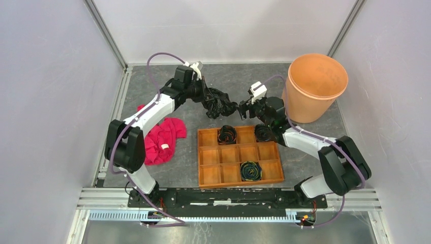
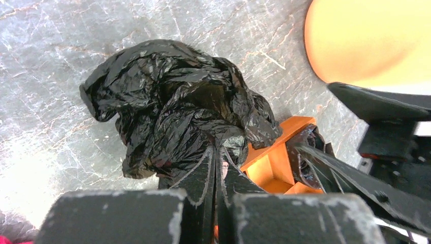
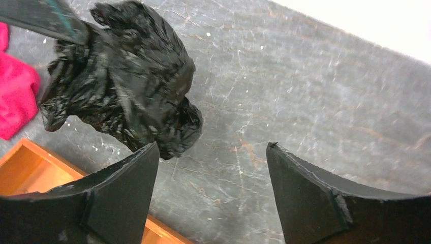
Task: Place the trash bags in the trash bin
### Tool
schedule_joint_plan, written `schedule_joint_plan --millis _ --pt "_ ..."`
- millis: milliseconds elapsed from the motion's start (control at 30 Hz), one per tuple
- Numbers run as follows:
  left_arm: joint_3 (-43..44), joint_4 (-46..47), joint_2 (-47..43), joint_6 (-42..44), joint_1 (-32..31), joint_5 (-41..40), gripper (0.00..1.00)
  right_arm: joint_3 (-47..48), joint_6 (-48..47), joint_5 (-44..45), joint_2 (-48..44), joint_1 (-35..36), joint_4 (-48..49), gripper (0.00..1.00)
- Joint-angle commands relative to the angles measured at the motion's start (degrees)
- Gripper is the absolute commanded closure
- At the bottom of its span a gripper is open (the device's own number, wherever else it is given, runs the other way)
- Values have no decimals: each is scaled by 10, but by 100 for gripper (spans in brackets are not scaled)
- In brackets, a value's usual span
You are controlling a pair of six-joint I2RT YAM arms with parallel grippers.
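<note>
The black trash bag point(image 1: 222, 105) is a crumpled glossy bundle behind the wooden tray. My left gripper point(image 1: 209, 103) is shut on it; in the left wrist view the fingers point(image 2: 206, 168) pinch the film at the bundle's point(image 2: 173, 101) near edge. My right gripper point(image 1: 244, 109) is open and empty, just right of the bag. In the right wrist view its gripper point(image 3: 213, 147) spans bare table, with the bag point(image 3: 127, 81) just beyond the left finger. The pale orange trash bin point(image 1: 316, 86) stands upright at the back right, and its lower side shows in the left wrist view point(image 2: 366, 40).
A compartmented wooden tray point(image 1: 239, 155) lies in front of both grippers, with dark coiled items in three cells. A red cloth point(image 1: 162, 138) lies left of the tray. White walls enclose the grey table on three sides.
</note>
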Motion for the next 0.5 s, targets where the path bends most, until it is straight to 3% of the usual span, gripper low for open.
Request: schedule_joint_plan --millis 0,167,233,300,467 --pt "26 -33 11 38 0 -8 98 8 -150 -42 -49 31 4 13" --pt "33 -42 12 54 -7 -11 98 15 -156 -54 4 68 58 12" --pt "38 -50 14 63 -11 -15 98 72 -164 -22 45 67 20 13" --pt "41 -55 14 68 -11 -19 98 123 -161 9 85 63 -32 19" --pt "44 -58 11 74 -12 -15 98 132 -136 -75 123 55 -6 32"
